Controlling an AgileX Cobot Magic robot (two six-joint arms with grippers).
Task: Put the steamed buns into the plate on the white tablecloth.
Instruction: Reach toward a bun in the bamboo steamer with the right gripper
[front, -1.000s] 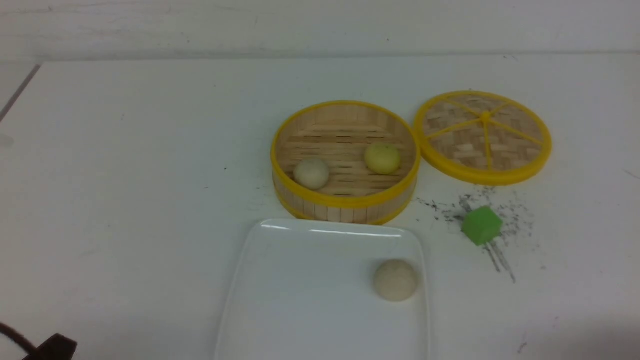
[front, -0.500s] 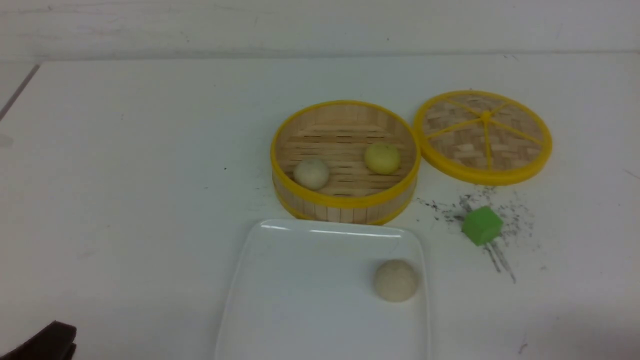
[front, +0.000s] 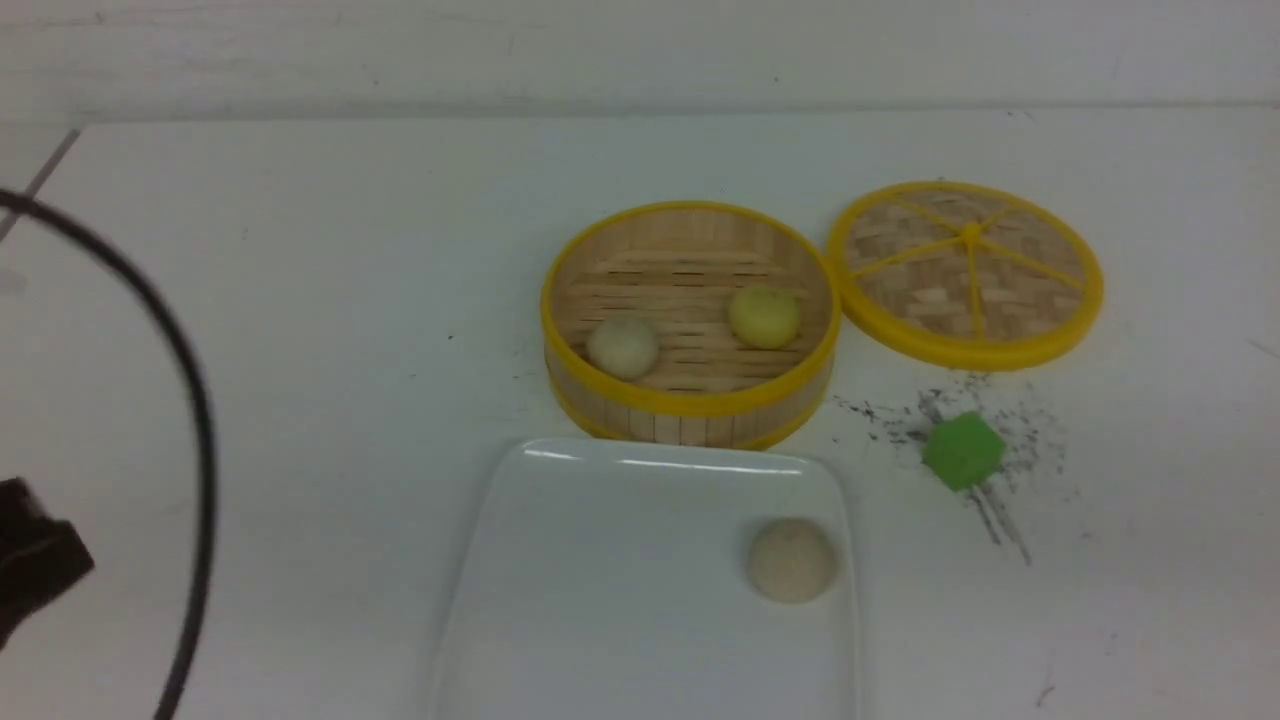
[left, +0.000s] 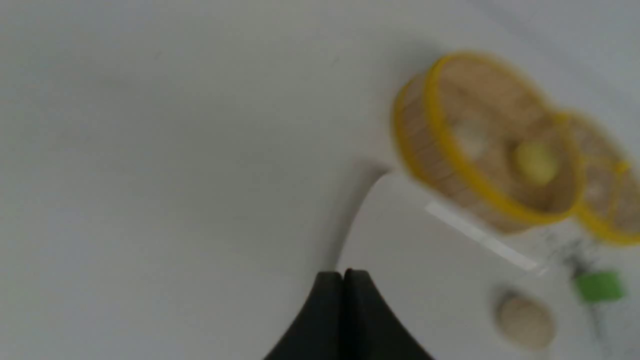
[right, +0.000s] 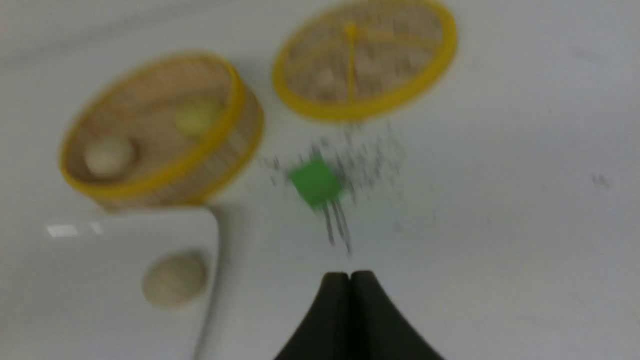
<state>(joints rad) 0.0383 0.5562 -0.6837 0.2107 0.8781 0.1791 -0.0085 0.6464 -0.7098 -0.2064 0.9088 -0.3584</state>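
Observation:
One beige bun (front: 791, 560) lies in the white plate (front: 560, 600), near its right rim. Another off-white bun (front: 622, 347) and the pale yellow bun (front: 765, 316) sit inside the round steamer basket (front: 690, 405) behind the plate. In the left wrist view my left gripper (left: 343, 274) is shut and empty, held high, well to the left of the plate. In the front view only a dark part of the left arm (front: 35, 565) and its cable show. In the right wrist view my right gripper (right: 350, 275) is shut and empty, over the white tablecloth (right: 500, 225) in front of the green cube.
The steamer's woven lid (front: 966, 272) lies flat to the right of the basket. A green cube (front: 963, 451) sits on a patch of dark specks to the right of the plate. A black cable (front: 190, 400) arcs over the left of the table.
The left arm has risen at the left edge of the front view, and its black cable now arcs into view. The buns, plate, basket, lid and cube have not moved.

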